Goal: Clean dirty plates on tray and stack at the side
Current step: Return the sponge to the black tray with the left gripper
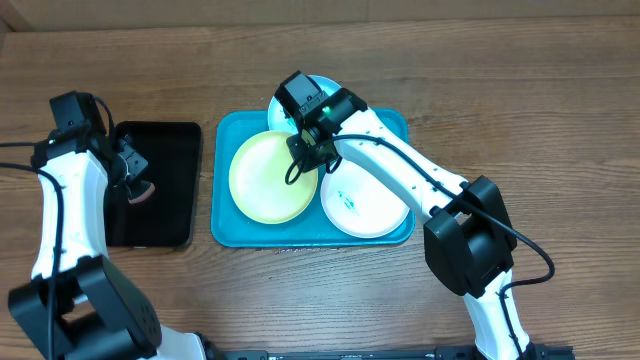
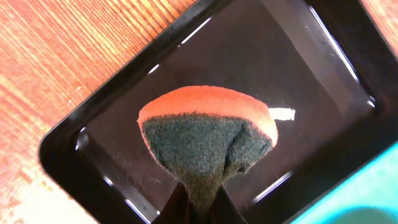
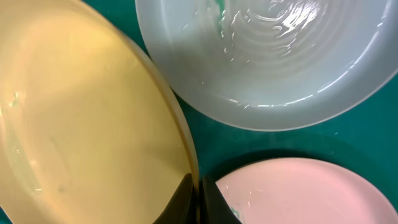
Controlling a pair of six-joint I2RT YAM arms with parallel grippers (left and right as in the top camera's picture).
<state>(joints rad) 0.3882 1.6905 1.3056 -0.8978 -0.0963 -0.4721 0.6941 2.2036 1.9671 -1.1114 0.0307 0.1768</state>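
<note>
The yellow-green plate is held up over the left side of the tray, and two plates lie on the tray (image 1: 222, 215): the pale blue plate (image 1: 277, 106) at its far edge, the white plate (image 1: 368, 208) in its near right corner, both showing green marks. The right gripper (image 3: 198, 198) is closed tight on what looks like the yellow-green plate's right rim; the left gripper (image 1: 133, 178) pinches a sponge (image 2: 205, 134) above the black tray (image 1: 175, 150). Nothing is stacked at the side, so I judge the cleaning barely begun.

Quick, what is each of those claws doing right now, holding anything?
Left gripper: shut on the sponge.
Right gripper: shut on the yellow-green plate, at its rim.
</note>
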